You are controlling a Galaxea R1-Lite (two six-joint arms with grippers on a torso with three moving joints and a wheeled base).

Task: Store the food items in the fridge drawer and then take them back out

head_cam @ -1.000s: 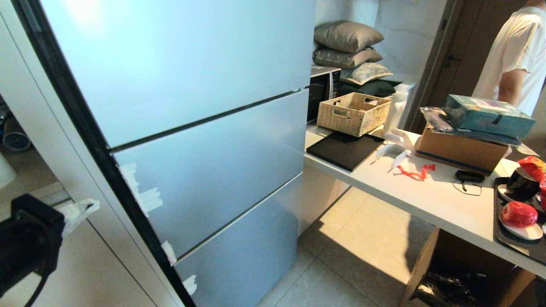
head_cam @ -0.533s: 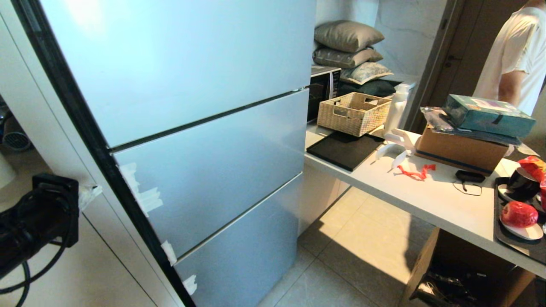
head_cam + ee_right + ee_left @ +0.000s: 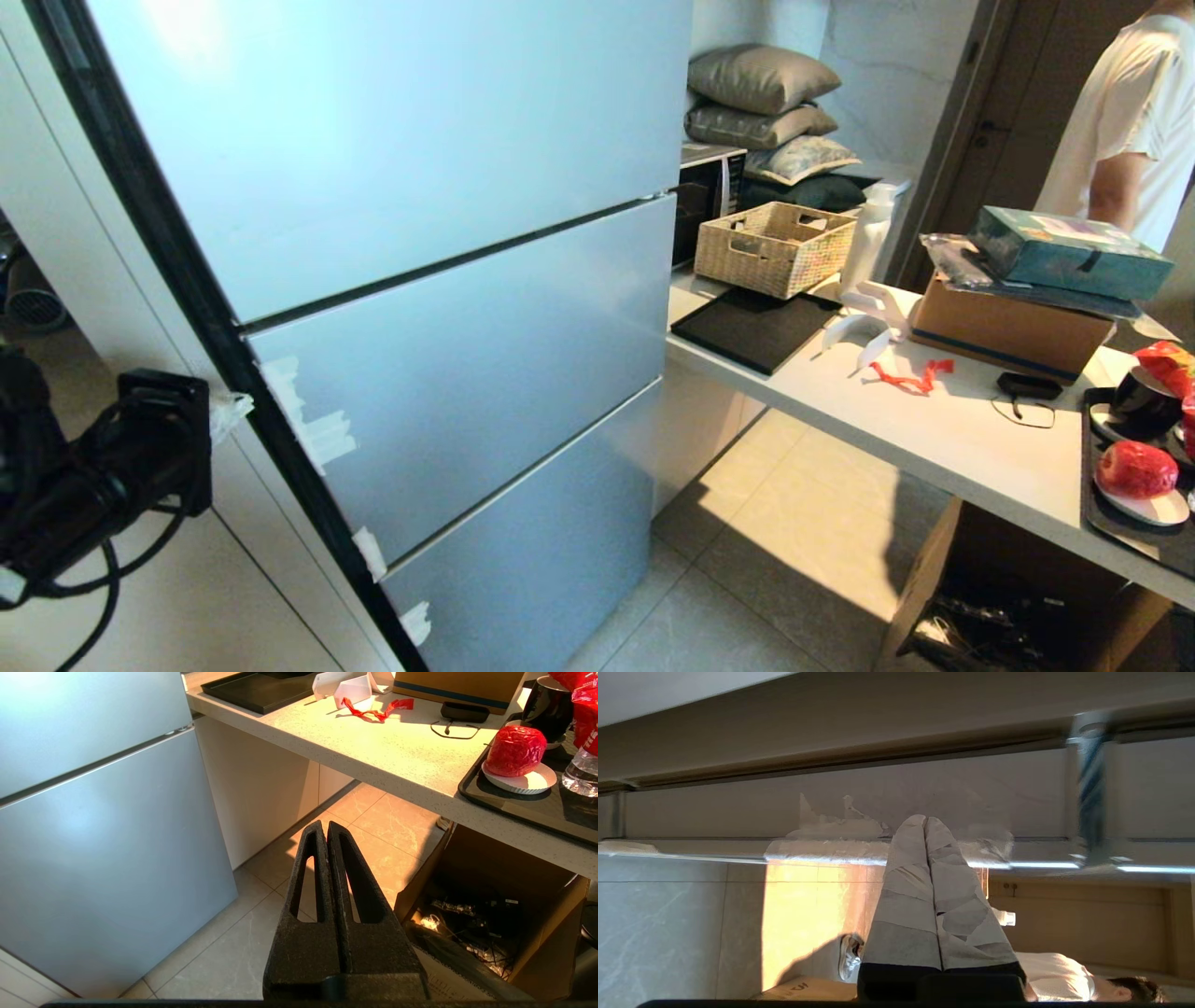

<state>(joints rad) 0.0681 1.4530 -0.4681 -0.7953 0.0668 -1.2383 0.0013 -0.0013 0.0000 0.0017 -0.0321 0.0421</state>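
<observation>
A: Head view first: where is the left gripper [image 3: 229, 411] being shown?

B: It is being seen low on the left, its tape-wrapped tip lying right at the dark side edge of the pale-blue fridge [image 3: 448, 317], level with the middle door panel. In the left wrist view the two wrapped fingers [image 3: 943, 886] are being pressed flat together, with nothing held between them (the tips are pointing at the taped door edge).

A: And the right gripper [image 3: 327, 828]?

B: It is being shown only by the right wrist view, hanging above the tiled floor [image 3: 373, 844] beside an open cardboard box [image 3: 490, 891]. Its black fingers are being kept closed on nothing.

A: Where are the food items being seen?

B: One red piece [image 3: 1135, 468] is being carried on a white plate [image 3: 1153, 509] on the dark tray [image 3: 1120, 532] at the right end of the counter [image 3: 896, 420]. The fridge fronts are all shut, so the drawer cannot be seen. A person in a white shirt [image 3: 1130, 112] is standing behind the counter.
</observation>
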